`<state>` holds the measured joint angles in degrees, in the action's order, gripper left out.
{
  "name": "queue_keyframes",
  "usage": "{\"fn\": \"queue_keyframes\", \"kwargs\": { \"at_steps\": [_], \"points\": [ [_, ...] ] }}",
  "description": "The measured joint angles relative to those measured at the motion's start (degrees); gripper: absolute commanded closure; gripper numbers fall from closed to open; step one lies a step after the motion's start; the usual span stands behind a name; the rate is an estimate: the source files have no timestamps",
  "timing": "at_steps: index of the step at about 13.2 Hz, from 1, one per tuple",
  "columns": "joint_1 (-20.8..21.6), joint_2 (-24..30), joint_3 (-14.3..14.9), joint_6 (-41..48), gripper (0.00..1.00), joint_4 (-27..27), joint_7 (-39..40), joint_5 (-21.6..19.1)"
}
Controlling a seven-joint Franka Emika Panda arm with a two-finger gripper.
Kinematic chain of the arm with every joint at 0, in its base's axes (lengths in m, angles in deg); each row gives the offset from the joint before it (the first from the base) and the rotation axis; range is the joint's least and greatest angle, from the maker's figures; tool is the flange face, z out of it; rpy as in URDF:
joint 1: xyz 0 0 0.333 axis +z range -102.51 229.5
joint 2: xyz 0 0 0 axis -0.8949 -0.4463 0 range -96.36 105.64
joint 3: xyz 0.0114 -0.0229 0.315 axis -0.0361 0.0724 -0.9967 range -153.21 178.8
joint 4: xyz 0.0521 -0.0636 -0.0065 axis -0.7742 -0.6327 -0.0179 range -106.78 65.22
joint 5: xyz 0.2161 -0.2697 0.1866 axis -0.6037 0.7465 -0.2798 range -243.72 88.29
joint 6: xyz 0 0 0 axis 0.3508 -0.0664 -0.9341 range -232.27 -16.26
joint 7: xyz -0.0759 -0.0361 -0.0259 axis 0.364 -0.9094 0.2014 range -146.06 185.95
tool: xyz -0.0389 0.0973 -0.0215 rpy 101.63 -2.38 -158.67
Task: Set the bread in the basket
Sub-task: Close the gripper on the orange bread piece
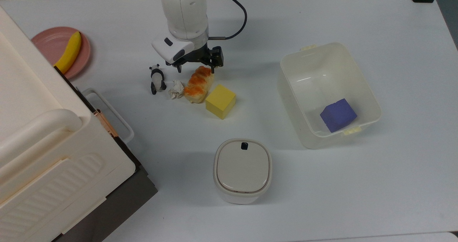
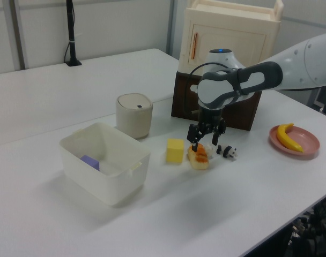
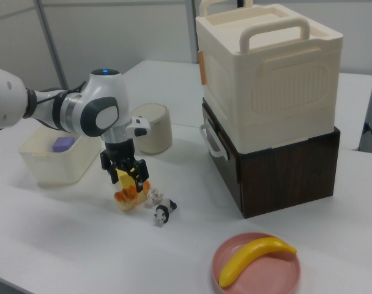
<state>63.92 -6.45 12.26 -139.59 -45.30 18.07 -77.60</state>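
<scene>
One bread loaf lies on the bench by the yellow cube, under the open, empty tool, which I think must grab it for the basket.

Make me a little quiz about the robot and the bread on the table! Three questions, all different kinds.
1. True or false: the bread is already inside the basket.
2. What touches the bread in the top view? A) the yellow cube B) the banana C) the round bin
3. Fill in: the only thing in the basket is a ______ cube.

Key
1. False. The bread lies on the table, and the gripper hangs open above one end of it.
2. A. The cube sits against the bread; the crumpled paper is on its other side.
3. Purple.
</scene>
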Motion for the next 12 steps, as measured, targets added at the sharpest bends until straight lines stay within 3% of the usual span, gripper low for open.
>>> {"fn": "queue_keyframes", "kwargs": {
  "at_steps": [7, 8, 9, 10, 12],
  "points": [
    [1.39, -2.73, -0.15, -2.21, 0.01, 0.18, 0.0, 0.14],
    [1.42, -3.3, -0.15, -2.46, 0.2, 0.38, 0.0, 0.37],
    [1.41, -3.75, -0.14, -2.48, 0.31, 0.53, 0.0, 0.88],
    [1.4, -4.07, -0.15, -2.48, 0.6, 0.59, 0.0, 1.51],
    [1.37, -4.81, -0.14, -2.53, 0.91, 0.81, 0.0, 2.23]
  ]
}}
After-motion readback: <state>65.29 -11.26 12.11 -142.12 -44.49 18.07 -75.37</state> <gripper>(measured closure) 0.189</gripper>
